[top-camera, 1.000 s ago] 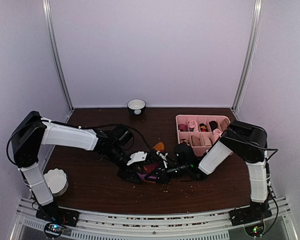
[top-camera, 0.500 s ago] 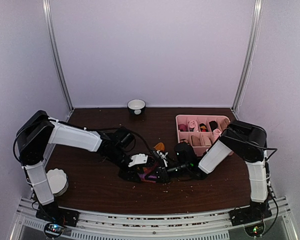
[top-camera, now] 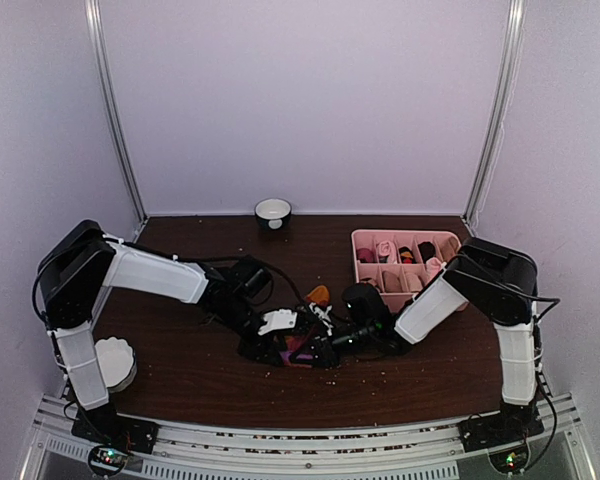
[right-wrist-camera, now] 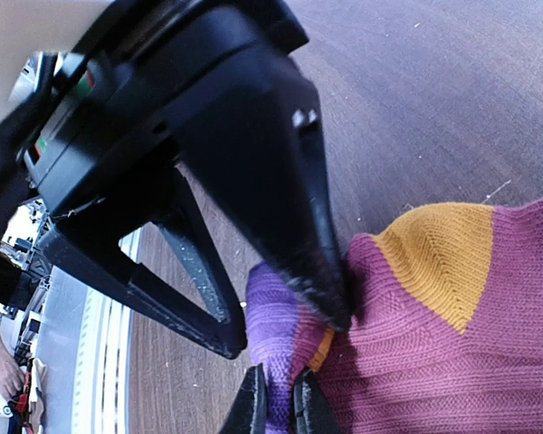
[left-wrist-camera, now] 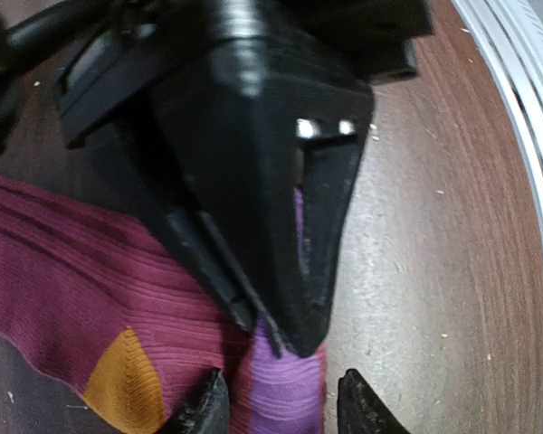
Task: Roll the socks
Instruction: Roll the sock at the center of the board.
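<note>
Jaws of the right gripper (right-wrist-camera: 279,372) stand all but closed; we record them pinching a fold of the purple cuff (right-wrist-camera: 270,307) of the dark red sock (right-wrist-camera: 434,334). At the left gripper (left-wrist-camera: 282,375) the fingers (left-wrist-camera: 206,405) stand parted, one either side of that same cuff, clamping nothing we can confirm. From the right wrist they show spread wide, one tip resting on the knit just beside the pinch. Both grippers meet nose to nose.

Our judgement: the right holds the cuff edge pinned as the start of the roll, while the left straddles it to take a second hold, so the fabric can be turned over on itself. Rolling appears barely begun, since the knit that shows lies flat, its orange patch (right-wrist-camera: 439,249) beside the cuff.

We cannot make out the tan sock in any view.

Farther right stands the pink tray (top-camera: 405,233), its compartments holding small rolled socks, well apart from the work. At the back edge sits a small bowl (top-camera: 272,210).

No brand, label or legible writing found; small coloured marks on the left gripper's body are too blurred to read.
</note>
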Controlling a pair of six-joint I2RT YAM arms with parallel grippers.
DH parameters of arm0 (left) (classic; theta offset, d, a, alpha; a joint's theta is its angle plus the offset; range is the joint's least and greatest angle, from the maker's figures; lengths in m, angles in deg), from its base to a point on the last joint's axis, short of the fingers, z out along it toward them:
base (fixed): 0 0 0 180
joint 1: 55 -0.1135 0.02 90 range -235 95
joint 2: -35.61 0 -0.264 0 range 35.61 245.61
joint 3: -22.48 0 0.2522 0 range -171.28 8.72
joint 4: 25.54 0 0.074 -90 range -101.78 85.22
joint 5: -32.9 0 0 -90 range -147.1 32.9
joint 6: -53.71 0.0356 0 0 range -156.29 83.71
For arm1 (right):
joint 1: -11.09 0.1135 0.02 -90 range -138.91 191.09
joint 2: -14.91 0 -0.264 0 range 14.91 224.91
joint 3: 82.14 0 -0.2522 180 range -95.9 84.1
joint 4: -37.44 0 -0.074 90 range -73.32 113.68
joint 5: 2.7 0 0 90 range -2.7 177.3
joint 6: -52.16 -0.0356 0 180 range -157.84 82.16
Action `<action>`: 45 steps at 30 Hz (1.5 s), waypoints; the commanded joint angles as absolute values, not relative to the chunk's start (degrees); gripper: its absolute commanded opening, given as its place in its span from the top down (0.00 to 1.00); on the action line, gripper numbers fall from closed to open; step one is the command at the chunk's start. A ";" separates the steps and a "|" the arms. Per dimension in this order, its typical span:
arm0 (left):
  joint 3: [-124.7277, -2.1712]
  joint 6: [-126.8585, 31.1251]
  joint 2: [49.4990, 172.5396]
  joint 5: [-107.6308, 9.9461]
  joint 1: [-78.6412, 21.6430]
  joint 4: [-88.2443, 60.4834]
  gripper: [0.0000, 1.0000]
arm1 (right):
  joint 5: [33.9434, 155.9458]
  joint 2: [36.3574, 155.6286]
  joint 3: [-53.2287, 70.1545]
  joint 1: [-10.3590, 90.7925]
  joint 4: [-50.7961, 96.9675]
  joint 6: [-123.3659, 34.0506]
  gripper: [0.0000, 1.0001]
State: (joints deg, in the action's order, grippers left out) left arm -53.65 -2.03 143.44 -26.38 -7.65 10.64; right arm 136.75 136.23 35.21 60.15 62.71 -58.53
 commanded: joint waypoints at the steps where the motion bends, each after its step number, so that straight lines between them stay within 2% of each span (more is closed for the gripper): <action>1: -55.15 -4.16 143.57 -27.09 -7.97 7.40 0.57 | 126.86 144.92 40.19 58.55 41.21 -57.53 1.00; 4: -56.58 -3.02 144.31 -25.80 -7.98 9.86 0.63 | 127.11 144.78 40.40 58.62 41.25 -57.44 1.00; 8: -57.31 -1.93 146.78 -25.06 -7.96 13.59 0.76 | 127.12 143.69 41.71 58.47 44.17 -58.80 1.00; 10: -57.54 -2.01 147.96 -24.64 -7.95 15.59 0.81 | 126.91 142.55 43.10 58.38 47.77 -60.27 0.96; 12: -57.72 -2.24 148.71 -24.23 -7.93 17.43 0.83 | 126.57 141.52 44.12 58.28 50.56 -61.59 0.95; 16: -57.42 -2.58 148.87 -23.94 -7.98 19.11 0.76 | 126.88 141.06 44.13 58.26 51.74 -62.12 0.95; 17: -57.29 -2.85 148.91 -24.40 -7.93 18.85 0.76 | 127.06 141.04 44.13 58.25 51.59 -61.99 0.95; 19: -57.16 -3.43 149.33 -25.12 -8.02 18.40 0.83 | 126.89 140.72 44.57 58.15 51.74 -61.81 0.95; 20: -57.49 -3.71 149.78 -24.96 -8.03 18.63 0.87 | 126.55 140.19 45.29 58.18 52.56 -61.80 0.93; 24: -60.52 -5.86 152.96 -22.10 -9.22 21.60 0.99 | 124.52 136.73 49.07 58.18 58.04 -61.92 0.77; 32: -65.73 -8.70 157.26 -16.05 -13.03 28.51 1.00 | 119.72 129.63 56.16 58.14 65.66 -61.00 0.70; 34: -67.03 -8.74 158.47 -14.18 -13.76 31.27 1.00 | 117.81 127.75 57.96 58.14 67.75 -61.02 0.61; 35: -67.72 -8.67 159.15 -13.33 -13.97 32.68 1.00 | 116.89 126.83 58.98 58.18 68.77 -60.92 0.53; 36: -68.53 -8.61 159.85 -12.88 -14.01 34.03 1.00 | 115.66 125.71 60.08 58.19 69.87 -60.83 0.04; 37: -69.37 -8.48 160.69 -12.61 -14.04 35.38 1.00 | 114.18 124.56 61.17 58.24 70.72 -60.61 0.01; 39: -71.49 -7.45 162.39 -11.40 -14.12 38.77 1.00 | 109.73 121.40 63.30 58.34 71.21 -59.66 0.00; 42: -74.39 -6.11 164.40 -10.36 -14.13 42.94 1.00 | 96.30 114.67 64.30 59.27 64.87 -58.01 0.00; 45: -76.13 -4.28 166.03 -9.23 -14.13 46.94 1.00 | 90.81 109.50 66.95 59.17 66.12 -60.17 0.00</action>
State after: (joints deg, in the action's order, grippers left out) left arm -75.22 -7.18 162.20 -7.52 -14.05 37.46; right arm 105.91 113.98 63.06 59.05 74.62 -58.25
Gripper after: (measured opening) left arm 0.047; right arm 0.995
